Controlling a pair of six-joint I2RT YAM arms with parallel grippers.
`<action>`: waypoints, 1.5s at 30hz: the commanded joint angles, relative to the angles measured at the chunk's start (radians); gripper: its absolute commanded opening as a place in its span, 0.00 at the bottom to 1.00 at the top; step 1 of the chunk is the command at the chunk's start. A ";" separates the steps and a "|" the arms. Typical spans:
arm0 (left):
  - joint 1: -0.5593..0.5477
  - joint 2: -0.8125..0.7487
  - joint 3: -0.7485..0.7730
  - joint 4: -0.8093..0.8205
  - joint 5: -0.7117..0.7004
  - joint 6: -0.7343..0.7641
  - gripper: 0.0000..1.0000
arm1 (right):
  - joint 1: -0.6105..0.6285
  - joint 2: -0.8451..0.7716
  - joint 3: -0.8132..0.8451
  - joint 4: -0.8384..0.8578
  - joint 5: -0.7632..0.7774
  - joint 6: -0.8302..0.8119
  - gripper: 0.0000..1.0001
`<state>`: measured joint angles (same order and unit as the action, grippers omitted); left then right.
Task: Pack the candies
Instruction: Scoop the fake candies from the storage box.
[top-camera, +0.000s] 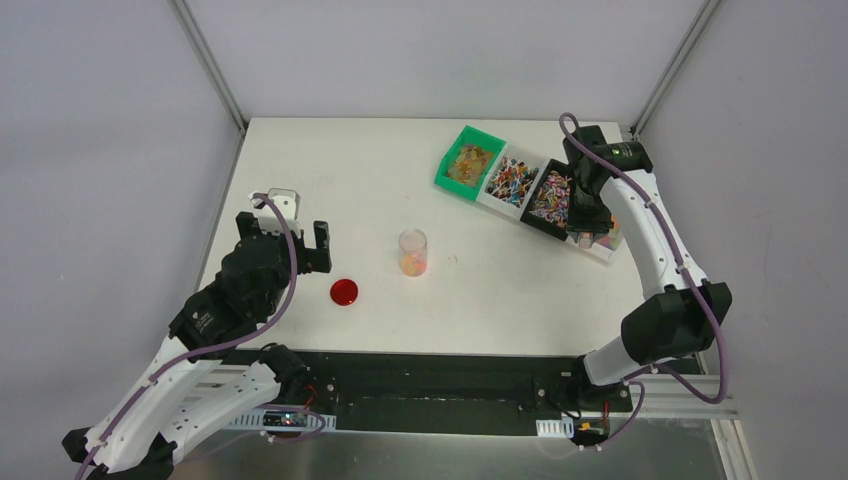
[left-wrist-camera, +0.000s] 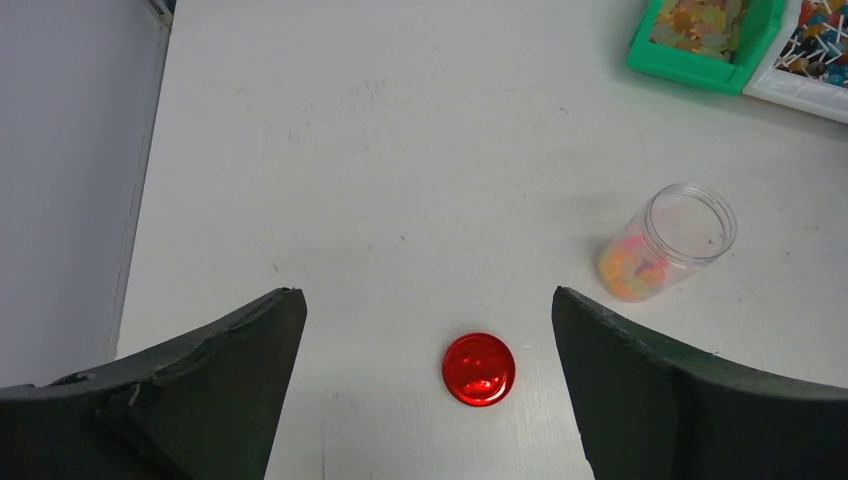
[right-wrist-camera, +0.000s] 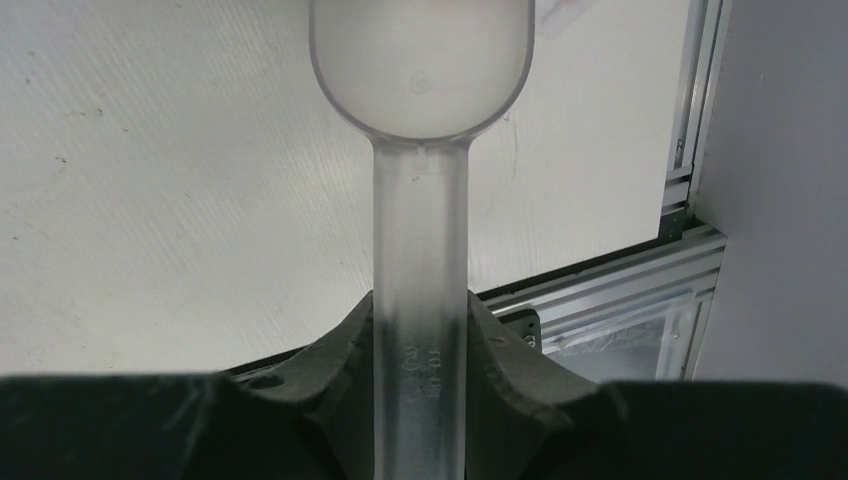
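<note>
Candies fill a row of bins at the back right: amber ones in a green bin (top-camera: 468, 162), multicoloured ones in a white bin (top-camera: 511, 181), pink and mixed ones in a black bin (top-camera: 551, 198). A clear jar (top-camera: 413, 252) stands open mid-table with orange and pink candies at its bottom (left-wrist-camera: 632, 272). The red lid (top-camera: 345, 292) lies flat left of the jar. My left gripper (left-wrist-camera: 425, 300) is open and empty, above the lid (left-wrist-camera: 479, 369). My right gripper (right-wrist-camera: 420, 340) is shut on the handle of a clear scoop (right-wrist-camera: 420, 90), whose bowl looks empty. It hovers at the right end of the bins (top-camera: 590, 232).
A fourth bin (top-camera: 604, 246) sits partly hidden under my right gripper. The table's right edge and aluminium frame (right-wrist-camera: 690, 170) are close to the scoop. Grey walls enclose the table on three sides. The green bin (left-wrist-camera: 706, 40) shows at the top of the left wrist view.
</note>
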<state>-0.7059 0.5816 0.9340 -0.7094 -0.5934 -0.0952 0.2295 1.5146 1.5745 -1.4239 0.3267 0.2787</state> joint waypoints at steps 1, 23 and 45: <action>0.002 -0.006 0.004 0.037 0.025 0.001 0.98 | -0.039 0.032 0.060 -0.084 -0.040 -0.001 0.00; 0.002 -0.021 -0.003 0.045 0.047 -0.001 0.98 | -0.131 0.072 0.063 -0.166 -0.092 -0.062 0.00; 0.002 -0.032 0.000 0.044 0.052 0.000 0.98 | -0.192 0.148 0.104 -0.189 -0.144 -0.142 0.00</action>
<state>-0.7059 0.5652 0.9333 -0.7082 -0.5488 -0.0952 0.0460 1.6463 1.6142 -1.5574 0.1978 0.1616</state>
